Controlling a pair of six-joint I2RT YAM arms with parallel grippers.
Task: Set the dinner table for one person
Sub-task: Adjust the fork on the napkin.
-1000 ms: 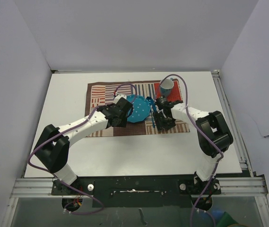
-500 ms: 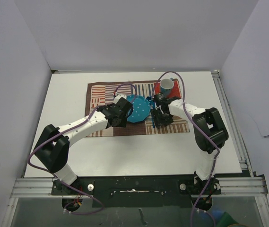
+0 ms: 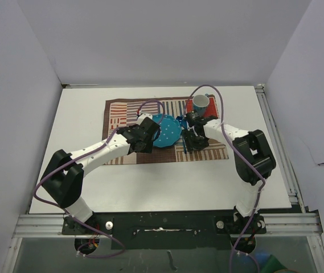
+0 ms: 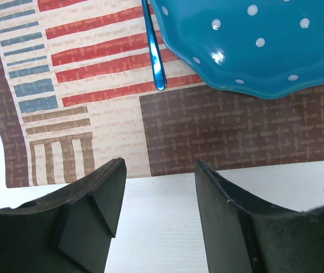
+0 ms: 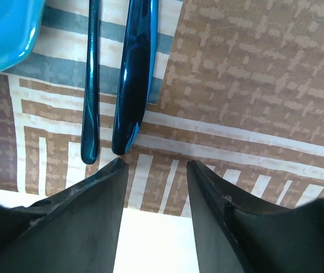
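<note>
Setting looks nearly done: the mat point(image 3: 116, 114) toward the far edge of the white tabletop point(image 3: 162, 182) already carries plate point(image 3: 170, 132), cup point(image 3: 200, 103) and flanking utensils point(image 5: 133, 74), and left tool point(image 4: 159, 170) hovers open-jawed and empty while right tool is down at the mat beside the utensils, leaving little beyond tidying.

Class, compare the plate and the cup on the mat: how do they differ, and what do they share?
The plate is wide and shallow; the cup is small and upright. The plate lies mid-mat; the cup stands at the mat's far right corner. The plate carries white dots; none can be made out on the cup. Both are blue and rest on the mat.
</note>
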